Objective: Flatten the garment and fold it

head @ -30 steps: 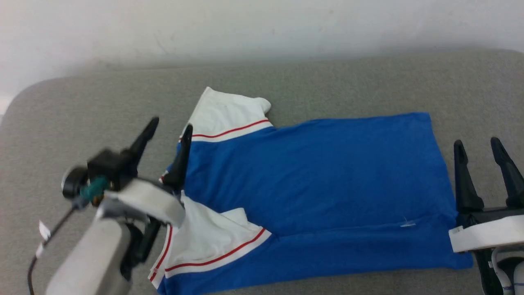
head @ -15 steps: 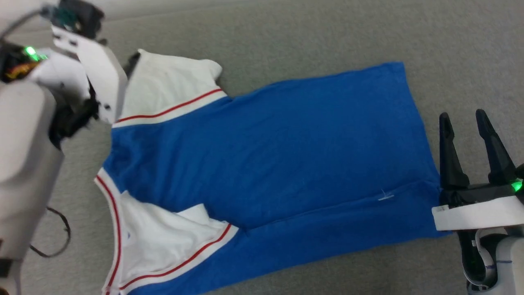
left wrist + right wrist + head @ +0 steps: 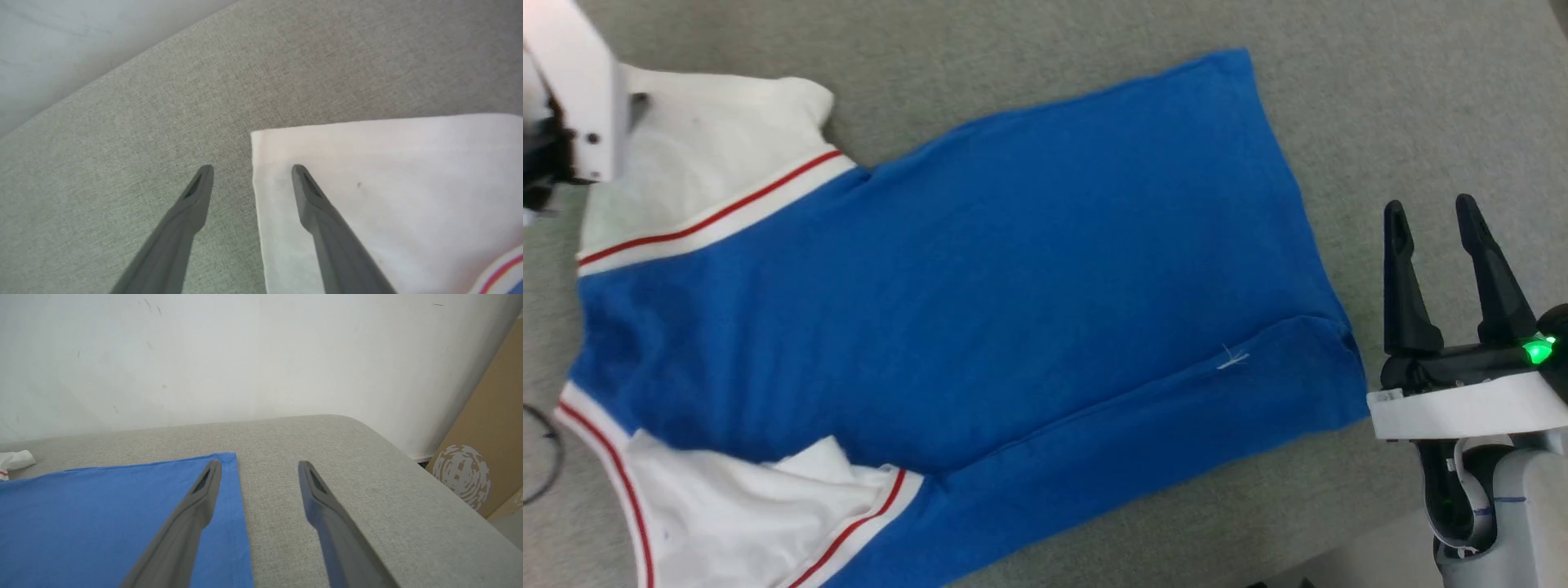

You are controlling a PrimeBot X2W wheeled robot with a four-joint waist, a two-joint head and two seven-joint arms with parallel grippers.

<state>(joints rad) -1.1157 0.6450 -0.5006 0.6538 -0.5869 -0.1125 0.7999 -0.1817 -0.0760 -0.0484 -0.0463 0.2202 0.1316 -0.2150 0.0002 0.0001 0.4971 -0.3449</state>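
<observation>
While the left claw (image 3: 251, 173) gapes astride a sleeve edge of the garment (image 3: 972, 269), the right claw (image 3: 1431, 206) stands wide beside its hem.

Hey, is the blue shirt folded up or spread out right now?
Mostly spread out: the garment lies flat on the grey cushion, with a crease along one long edge and the near sleeve rumpled.

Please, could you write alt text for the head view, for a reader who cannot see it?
A royal-blue garment with white sleeves and red stripes lies spread on a grey fabric surface. The right tool stands open beside its hem at the picture's right, holding nothing.
</observation>
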